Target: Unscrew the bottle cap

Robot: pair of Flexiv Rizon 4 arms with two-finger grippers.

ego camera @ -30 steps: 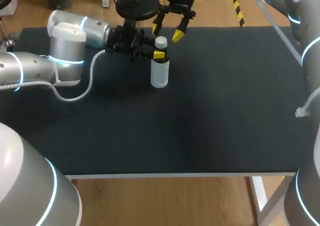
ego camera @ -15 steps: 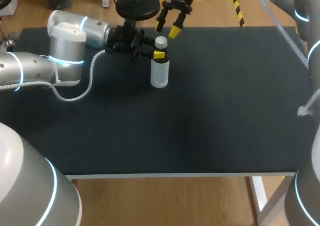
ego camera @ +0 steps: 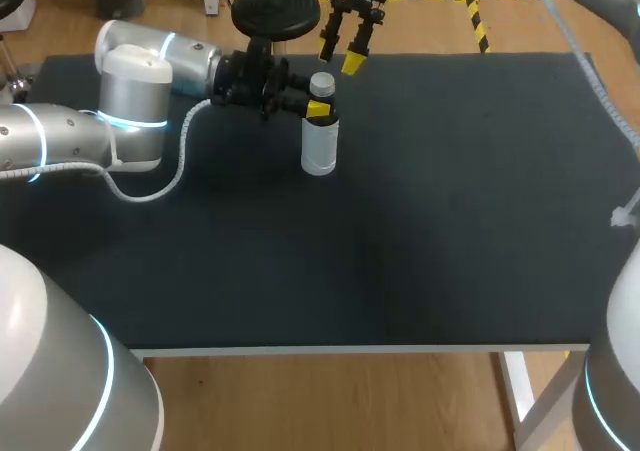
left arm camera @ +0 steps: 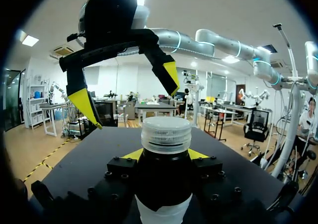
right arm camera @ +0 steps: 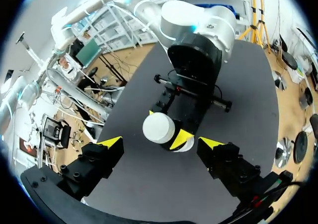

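A white plastic bottle (ego camera: 318, 143) stands upright at the back middle of the dark table, with its ribbed white cap (ego camera: 321, 84) on. My left gripper (ego camera: 314, 108) comes in from the side and is shut on the bottle's neck just under the cap (left arm camera: 166, 133), with one yellow fingertip (left arm camera: 133, 155) on each side. My right gripper (ego camera: 338, 57) hangs open above and a little behind the cap, touching nothing. From the right wrist view the cap (right arm camera: 158, 127) lies straight below, between that gripper's spread fingers (right arm camera: 105, 157).
The dark mat (ego camera: 430, 221) covers the table (ego camera: 360, 350) to the front edge. My left arm (ego camera: 130, 91) lies along the back left with a white cable (ego camera: 170, 176) looping onto the mat.
My right gripper has lifted up and back from the cap and turned a little, staying open. The left gripper and the bottle have not moved.
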